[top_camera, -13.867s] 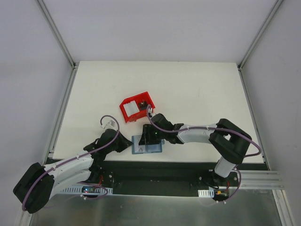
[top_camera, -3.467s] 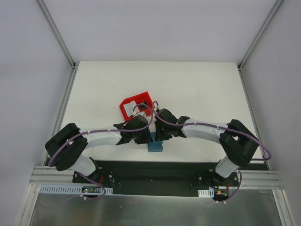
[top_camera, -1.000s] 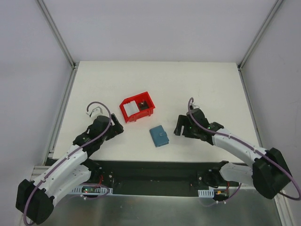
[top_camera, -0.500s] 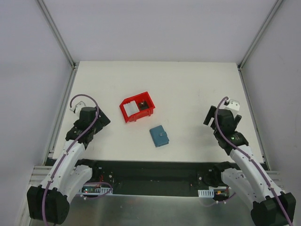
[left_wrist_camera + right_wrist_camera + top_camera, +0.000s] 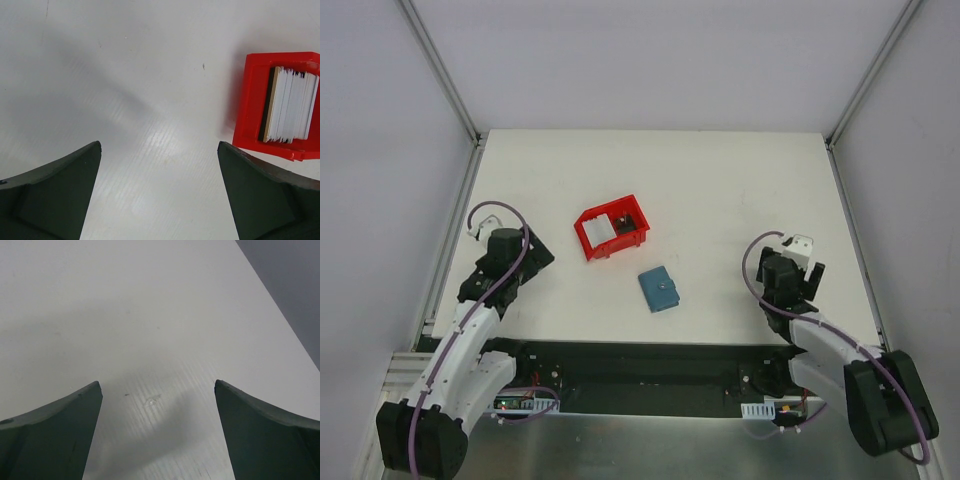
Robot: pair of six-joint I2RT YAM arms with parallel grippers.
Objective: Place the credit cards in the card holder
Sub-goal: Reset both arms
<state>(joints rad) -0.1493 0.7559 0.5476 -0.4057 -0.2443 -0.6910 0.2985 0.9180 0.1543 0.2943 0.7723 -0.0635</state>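
Ahead and to the right of the left jaws, the red bin (image 5: 250,100) holds the credit cards (image 5: 292,105). They are a tight pack of thin pale cards standing on edge, with one darker card on the side nearer those jaws. The left jaws stand wide apart with nothing between them but bare white surface (image 5: 150,125). The right jaws are spread just as wide over bare surface, with no task thing in their own view.

From above, the card holder (image 5: 660,289) lies flat and folded shut, roughly midway between the two sets of jaws and well apart from both. The bin sits just beyond it, toward the left jaws' side. Whether any card is already inside cannot be told.

The cards look light, stiff and slick. Packed face to face, they would likely cling together, so the best hold is probably a pinch across the faces of an end card at its upper edge, where it stands above the bin wall. The holder looks soft and light, so it is apt to slide or fold under a push. It would probably need one set of jaws to open it at the flap edge and pin it while the other feeds a card in edge-first.
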